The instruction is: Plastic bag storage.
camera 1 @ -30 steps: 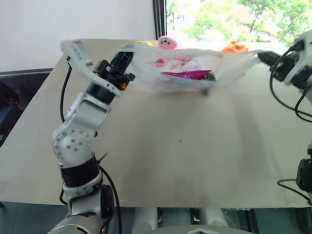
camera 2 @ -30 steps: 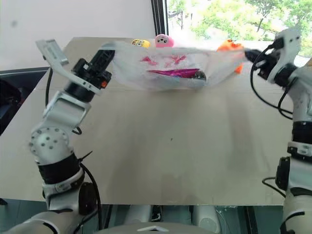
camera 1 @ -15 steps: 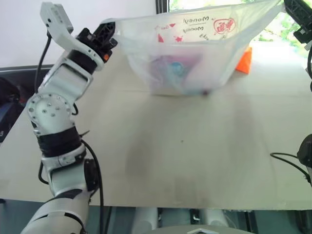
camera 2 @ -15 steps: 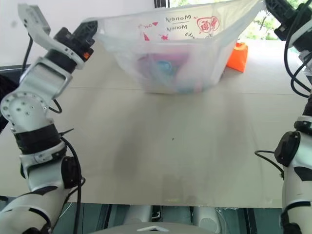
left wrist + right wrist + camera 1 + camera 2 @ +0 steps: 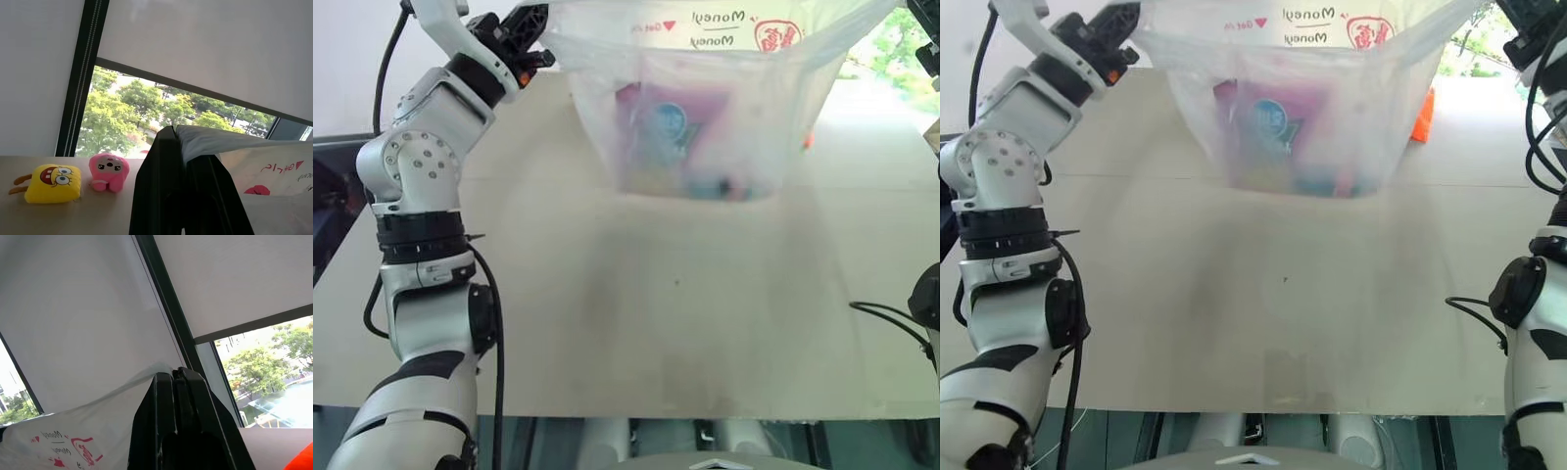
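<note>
The large, thin, translucent white plastic bag with red lettering (image 5: 705, 108) hangs above the far half of the beige desk (image 5: 656, 333). The left gripper (image 5: 182, 139) and right gripper (image 5: 173, 377) each pinch a top corner, stretching its mouth wide, likely so the contents settle.

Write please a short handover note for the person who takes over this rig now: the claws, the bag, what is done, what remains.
Left claw: shut on one top corner of the plastic bag.
Right claw: shut on the opposite top corner.
Bag: stretched between both claws, hanging above the table, with a pink packet and other small items inside.
Still on the table: yellow toy, pink toy, orange item.
Done: bag loaded and lifted.
Left: put the bag away; the destination cannot be seen.
</note>
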Robot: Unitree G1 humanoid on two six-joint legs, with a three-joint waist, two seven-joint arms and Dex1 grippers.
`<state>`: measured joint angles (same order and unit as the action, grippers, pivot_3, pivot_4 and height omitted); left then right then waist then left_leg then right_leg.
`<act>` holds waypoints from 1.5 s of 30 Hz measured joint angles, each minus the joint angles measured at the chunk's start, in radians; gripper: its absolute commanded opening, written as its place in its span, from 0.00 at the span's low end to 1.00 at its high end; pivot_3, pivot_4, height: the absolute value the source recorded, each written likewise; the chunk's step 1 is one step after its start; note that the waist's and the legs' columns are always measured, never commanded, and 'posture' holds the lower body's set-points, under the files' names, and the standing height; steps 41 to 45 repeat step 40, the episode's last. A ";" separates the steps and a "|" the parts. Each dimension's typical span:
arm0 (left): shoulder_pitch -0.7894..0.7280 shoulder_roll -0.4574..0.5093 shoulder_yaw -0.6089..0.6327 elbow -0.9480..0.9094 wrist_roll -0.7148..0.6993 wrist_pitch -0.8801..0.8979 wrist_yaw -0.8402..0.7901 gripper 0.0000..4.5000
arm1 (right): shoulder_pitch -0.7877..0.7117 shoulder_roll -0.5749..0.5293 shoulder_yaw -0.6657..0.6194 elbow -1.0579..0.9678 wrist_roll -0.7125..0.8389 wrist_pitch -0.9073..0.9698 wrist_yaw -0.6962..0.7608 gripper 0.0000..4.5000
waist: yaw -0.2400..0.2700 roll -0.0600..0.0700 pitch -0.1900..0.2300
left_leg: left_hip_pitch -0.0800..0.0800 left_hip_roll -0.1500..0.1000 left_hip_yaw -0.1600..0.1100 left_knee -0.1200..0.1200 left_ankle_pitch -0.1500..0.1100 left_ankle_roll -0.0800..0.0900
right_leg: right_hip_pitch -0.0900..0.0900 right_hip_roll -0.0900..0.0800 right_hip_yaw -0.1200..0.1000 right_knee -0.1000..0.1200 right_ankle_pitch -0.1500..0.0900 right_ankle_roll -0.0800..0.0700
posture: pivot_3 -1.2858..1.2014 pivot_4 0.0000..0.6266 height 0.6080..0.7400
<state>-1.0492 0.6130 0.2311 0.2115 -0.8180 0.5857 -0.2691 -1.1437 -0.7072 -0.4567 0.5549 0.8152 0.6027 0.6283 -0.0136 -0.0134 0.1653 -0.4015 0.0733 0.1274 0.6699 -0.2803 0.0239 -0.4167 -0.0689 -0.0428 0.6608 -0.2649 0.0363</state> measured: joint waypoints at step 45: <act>1.552 -0.191 -0.142 -0.653 0.562 -0.511 -0.195 0.99 | 1.334 0.165 0.194 -0.441 -0.438 -0.806 0.416 1.00 | 0.004 0.002 -0.013 | 0.022 0.001 -0.009 0.000 -0.003 0.009 | 0.018 0.005 0.007 -0.001 0.000 -0.009 | 0.52 0.24 1.00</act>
